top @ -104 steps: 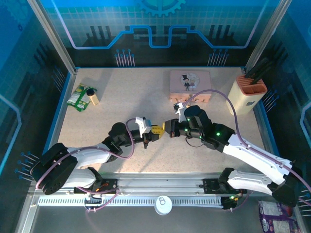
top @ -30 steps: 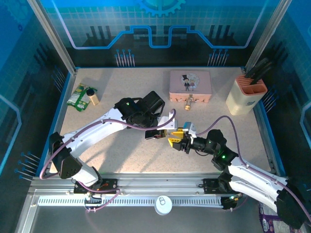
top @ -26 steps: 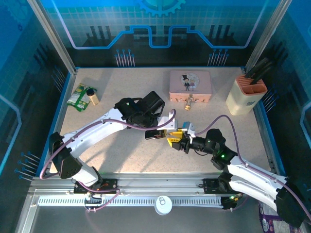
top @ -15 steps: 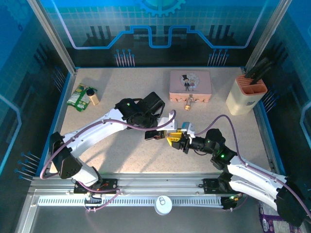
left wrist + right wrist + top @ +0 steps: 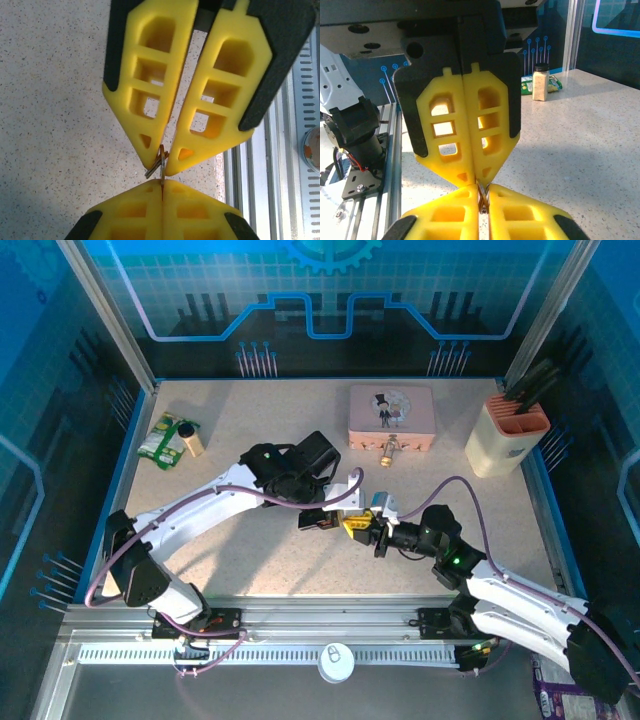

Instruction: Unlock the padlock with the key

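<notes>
Far left of pink tin (image 5: 391, 412): green packet (image 5: 158, 441), spice jar (image 5: 191, 439) just beside it.

Near side of tin, slightly left: left gripper (image 5: 162, 160) clenched, fingertips pinching key (image 5: 154, 170).

Meeting it tip to tip: right gripper (image 5: 483, 198), pads slightly apart, still closing, same key between its tips. Key well apart from padlock (image 5: 388, 451).

Padlock lying just in front of tin, near its front edge, untouched.

Right of tin: beige knife block (image 5: 506, 440), dark handles sticking up.

Matt plastic fingers (image 5: 150, 100) over speckled, smooth table (image 5: 50, 125).
</notes>
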Controlling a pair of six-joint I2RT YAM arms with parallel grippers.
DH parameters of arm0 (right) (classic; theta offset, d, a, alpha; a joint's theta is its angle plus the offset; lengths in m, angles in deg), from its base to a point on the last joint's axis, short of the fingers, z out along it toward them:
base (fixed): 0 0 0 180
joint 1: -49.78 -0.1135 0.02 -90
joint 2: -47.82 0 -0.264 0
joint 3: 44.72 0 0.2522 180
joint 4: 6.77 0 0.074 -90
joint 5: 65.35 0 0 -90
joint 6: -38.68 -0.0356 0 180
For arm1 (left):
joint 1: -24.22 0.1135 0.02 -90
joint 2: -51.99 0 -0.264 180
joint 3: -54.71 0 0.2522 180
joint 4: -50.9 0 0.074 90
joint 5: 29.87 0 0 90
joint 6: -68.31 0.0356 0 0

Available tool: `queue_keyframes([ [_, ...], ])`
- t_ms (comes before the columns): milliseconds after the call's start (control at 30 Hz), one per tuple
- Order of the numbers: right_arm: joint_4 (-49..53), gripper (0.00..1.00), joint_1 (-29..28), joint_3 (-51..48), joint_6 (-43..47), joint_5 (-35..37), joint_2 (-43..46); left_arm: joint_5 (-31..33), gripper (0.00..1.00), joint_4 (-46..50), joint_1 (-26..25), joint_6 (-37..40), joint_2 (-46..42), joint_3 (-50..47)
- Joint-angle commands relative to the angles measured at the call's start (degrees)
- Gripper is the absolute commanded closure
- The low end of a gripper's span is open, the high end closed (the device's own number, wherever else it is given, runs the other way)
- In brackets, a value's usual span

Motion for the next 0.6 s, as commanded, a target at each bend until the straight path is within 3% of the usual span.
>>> queue_keyframes([
  [0, -0.4, 0.92, -0.7, 2.1, 0.7, 0.8, 0.3, -1.5, 1.0, 0.1, -0.6, 0.7, -0.1, -0.6],
  [200, -0.3, 1.0, -0.7, 1.2, -0.3, 3.0, 1.7, -1.8, 0.99, -6.8, 0.2, -1.6, -3.5, -3.5],
  [333, -1.8, 1.0, -0.5, 0.2, -2.5, 5.0, 3.4, -4.1, 0.87, -16.0, 2.6, -5.8, -8.2, -8.4],
  [467, -4.4, 1.0, 0.3, -1.2, -6.3, 8.1, 5.5, -7.4, 0.75, -31.2, 6.4, -13.6, -15.3, -17.0],
  [567, -8.5, 1.0, 1.4, -2.7, -11.1, 10.9, 6.5, -10.3, 0.68, -46.6, 9.6, -23.7, -20.9, -25.8],
])
